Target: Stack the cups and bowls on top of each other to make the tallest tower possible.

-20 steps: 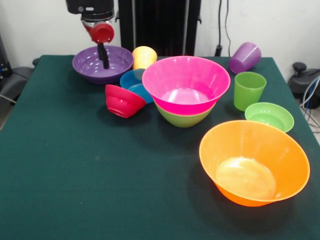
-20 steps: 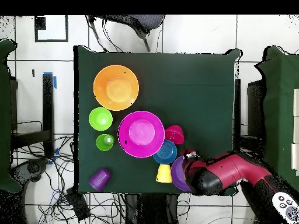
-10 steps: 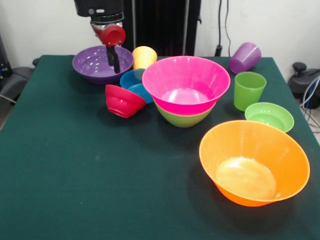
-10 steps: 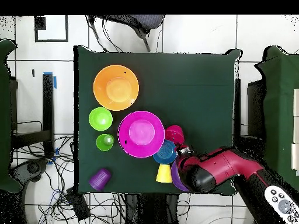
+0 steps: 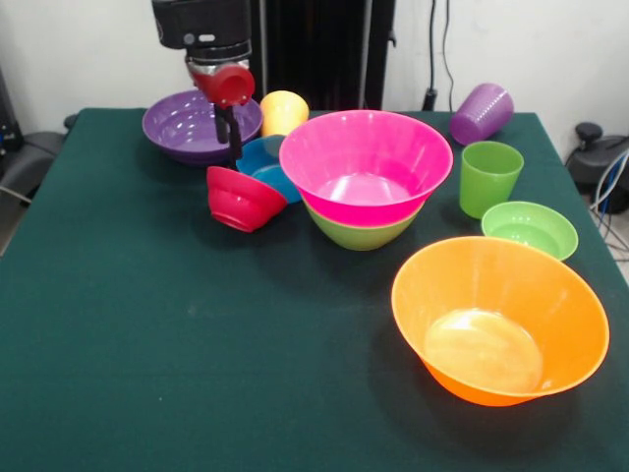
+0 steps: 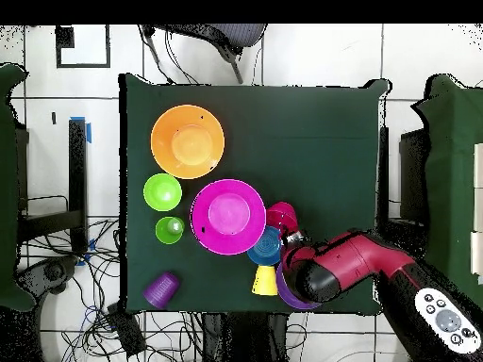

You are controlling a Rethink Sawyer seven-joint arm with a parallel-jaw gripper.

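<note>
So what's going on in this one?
The robot's gripper hangs at the purple bowl's rim, beside the blue bowl, holding nothing. The tower is only the pink bowl nested in a green one. The remaining bowls and the cups sit loose on the table; the purple cup lies tipped over.

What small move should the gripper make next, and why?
Probably a short further shift toward the blue bowl, then down. The gripper hangs over the purple bowl's edge nearest the blue bowl, carrying nothing. The tower is only the pink bowl in the green one, so a small bowl looks like the next piece.
</note>
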